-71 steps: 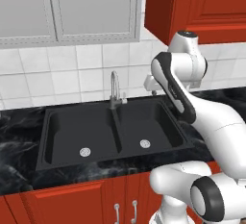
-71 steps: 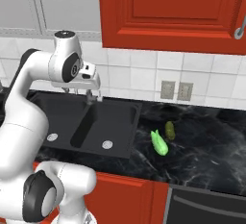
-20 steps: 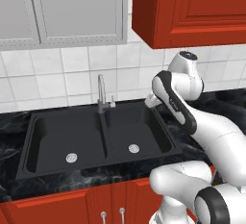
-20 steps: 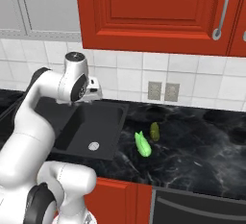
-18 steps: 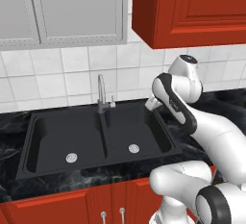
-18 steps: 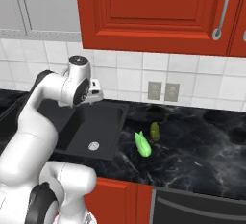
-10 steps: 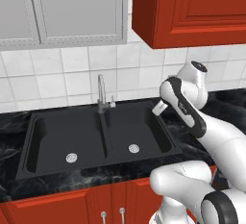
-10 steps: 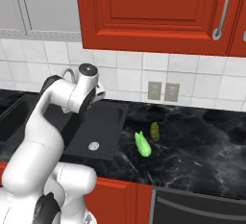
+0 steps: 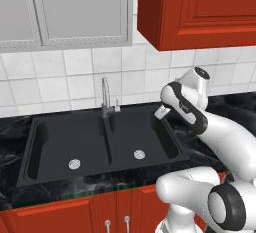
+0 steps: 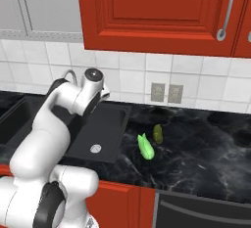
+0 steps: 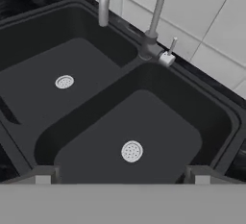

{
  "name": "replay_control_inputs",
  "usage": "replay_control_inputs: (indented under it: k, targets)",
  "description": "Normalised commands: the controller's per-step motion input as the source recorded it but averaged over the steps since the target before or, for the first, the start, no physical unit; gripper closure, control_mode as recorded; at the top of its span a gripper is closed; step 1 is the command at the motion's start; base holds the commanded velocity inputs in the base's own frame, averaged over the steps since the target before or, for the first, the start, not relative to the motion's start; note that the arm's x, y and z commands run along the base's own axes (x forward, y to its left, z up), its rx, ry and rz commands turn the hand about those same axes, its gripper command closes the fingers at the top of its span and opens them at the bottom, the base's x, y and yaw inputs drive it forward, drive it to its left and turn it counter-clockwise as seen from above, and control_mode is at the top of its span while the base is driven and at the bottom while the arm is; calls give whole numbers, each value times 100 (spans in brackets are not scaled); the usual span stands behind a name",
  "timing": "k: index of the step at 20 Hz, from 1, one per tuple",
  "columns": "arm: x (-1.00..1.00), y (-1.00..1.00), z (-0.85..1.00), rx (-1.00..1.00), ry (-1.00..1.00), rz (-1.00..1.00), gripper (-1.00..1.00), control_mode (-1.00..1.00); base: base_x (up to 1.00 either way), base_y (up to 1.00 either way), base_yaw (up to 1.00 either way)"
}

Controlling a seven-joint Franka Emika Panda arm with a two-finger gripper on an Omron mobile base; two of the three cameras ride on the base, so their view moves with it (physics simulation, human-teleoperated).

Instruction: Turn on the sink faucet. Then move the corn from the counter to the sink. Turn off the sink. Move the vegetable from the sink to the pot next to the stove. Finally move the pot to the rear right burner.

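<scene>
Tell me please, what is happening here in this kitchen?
A white robot arm holds its tool above the right basin of the black sink, holding nothing. The faucet stands at the back of the sink, its spout over the left basin, and no water is visible. The corn lies on the dark counter to the right of the sink, beside a second small green vegetable. Both basins look empty.
</scene>
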Motion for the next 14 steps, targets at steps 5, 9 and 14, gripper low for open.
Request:
replay_control_inputs:
  k: [5, 9, 14]
  targets:
    - [16, 4, -11, 2, -22, 16, -100, -100, 0, 0, 0]
    - [0, 0, -10, 0, -8, 17, -100, -100, 0, 0, 0]
    - [20, 16, -12, 4, -10, 14, -100, -100, 0, 0, 0]
